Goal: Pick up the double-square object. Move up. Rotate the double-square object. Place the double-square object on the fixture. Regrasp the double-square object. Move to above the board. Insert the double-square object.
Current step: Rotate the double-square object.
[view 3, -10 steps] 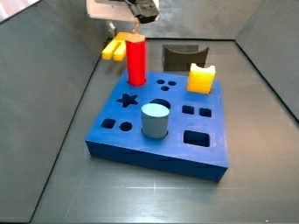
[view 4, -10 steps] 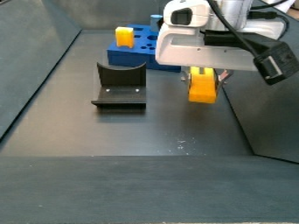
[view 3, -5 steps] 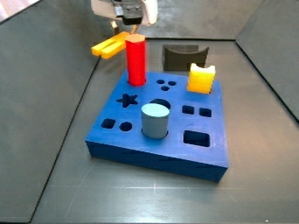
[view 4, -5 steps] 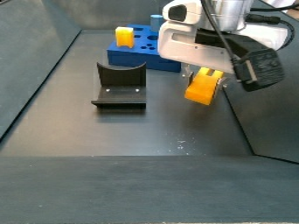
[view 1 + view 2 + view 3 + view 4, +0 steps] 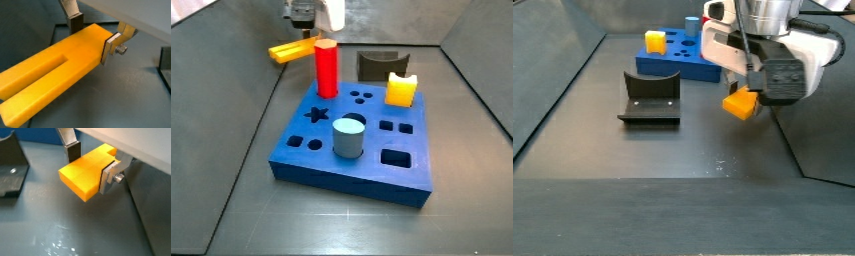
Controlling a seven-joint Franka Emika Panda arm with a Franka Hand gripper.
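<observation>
The double-square object (image 5: 57,67) is a long yellow bar with a slot splitting one end into two prongs. My gripper (image 5: 93,31) is shut on its solid end, and both wrist views show it between the silver fingers (image 5: 110,175). In a side view the bar (image 5: 291,50) hangs nearly level in the air, behind the red peg. In a side view its end (image 5: 740,101) shows below the gripper (image 5: 754,75). The dark fixture (image 5: 649,97) stands on the floor to the left. The blue board (image 5: 358,140) lies in front.
On the board stand a red peg (image 5: 326,68), a short yellow peg (image 5: 402,90) and a grey-blue cylinder (image 5: 349,137). Star, round and square holes are open in its top. Grey walls enclose the floor on both sides.
The gripper has turned with the bar held in it. The bar has swung round, still nearly level, and sits at the same height.
</observation>
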